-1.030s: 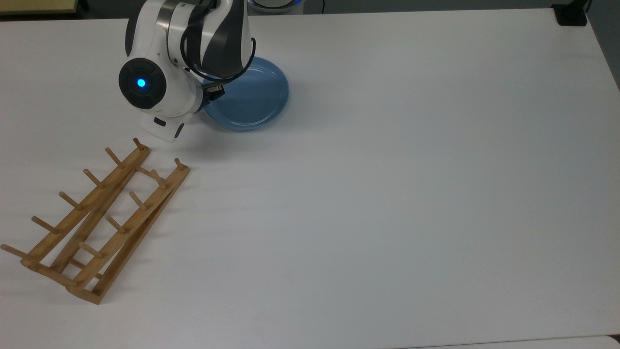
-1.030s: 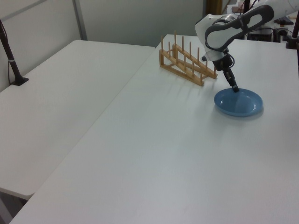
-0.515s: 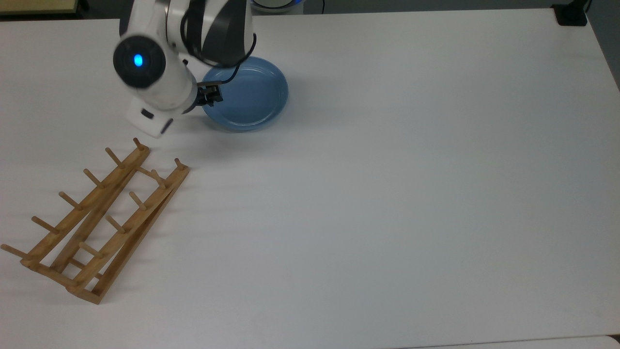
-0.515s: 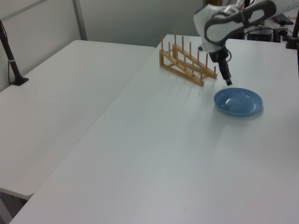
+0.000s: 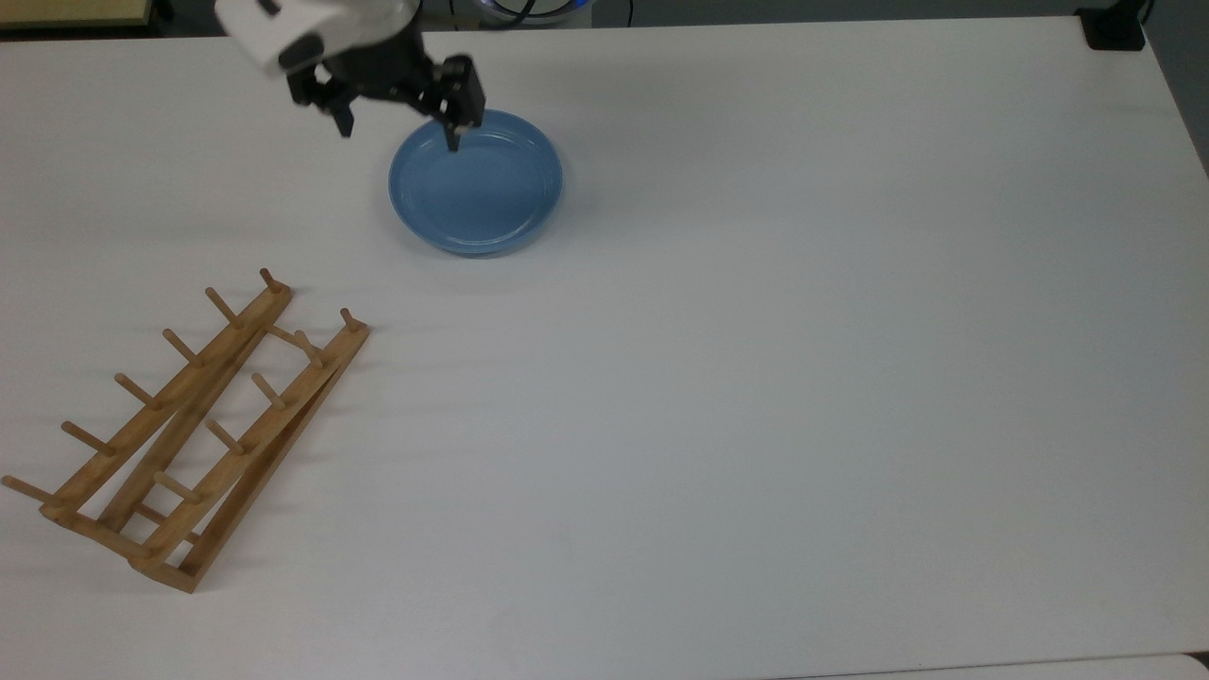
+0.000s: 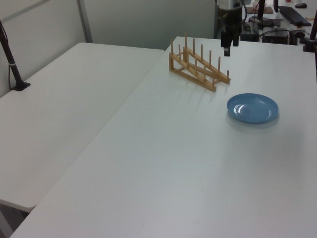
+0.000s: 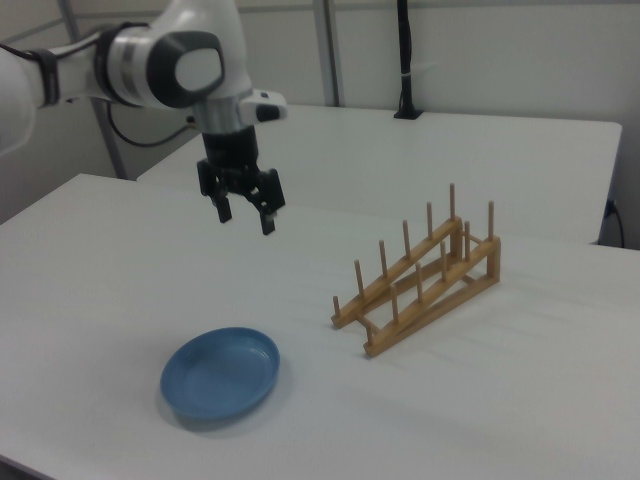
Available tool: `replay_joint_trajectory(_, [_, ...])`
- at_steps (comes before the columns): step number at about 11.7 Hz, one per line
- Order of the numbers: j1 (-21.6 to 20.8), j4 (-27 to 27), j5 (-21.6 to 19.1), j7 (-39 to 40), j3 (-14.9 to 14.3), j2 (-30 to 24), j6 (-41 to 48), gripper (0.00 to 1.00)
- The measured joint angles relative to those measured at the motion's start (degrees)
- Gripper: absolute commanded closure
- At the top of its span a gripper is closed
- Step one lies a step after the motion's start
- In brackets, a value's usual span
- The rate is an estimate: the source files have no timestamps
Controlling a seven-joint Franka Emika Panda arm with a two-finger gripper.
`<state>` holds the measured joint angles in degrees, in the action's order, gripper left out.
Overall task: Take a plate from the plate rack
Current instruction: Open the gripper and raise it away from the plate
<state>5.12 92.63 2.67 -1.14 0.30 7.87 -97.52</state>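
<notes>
The arm (image 7: 150, 60) is glossy white with rounded, bulbous links, a dark grey oval cap on one joint and grey bands where the segments meet. A black cable runs along it on the right view's left. At its end a white block carries the black gripper (image 7: 246, 217), whose two slim dark fingers (image 7: 268, 222) are spread apart.

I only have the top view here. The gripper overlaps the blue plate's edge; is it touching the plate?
Observer: No. In the right view the gripper hangs well above the plate, which lies flat on the table.
Operator: Are the fingers holding anything?
Observer: No; the right view shows them spread with nothing between.
Operator: Does the plate rack carry any dish?
Observer: None; in the left view the plate rack has bare pegs, and the plate sits apart from it.
</notes>
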Motion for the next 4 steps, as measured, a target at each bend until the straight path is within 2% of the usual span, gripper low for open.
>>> replay_joint_trajectory(4, [0.9, 1.0, -0.2, -0.7, 0.4, -2.7, 0.9, 0.00])
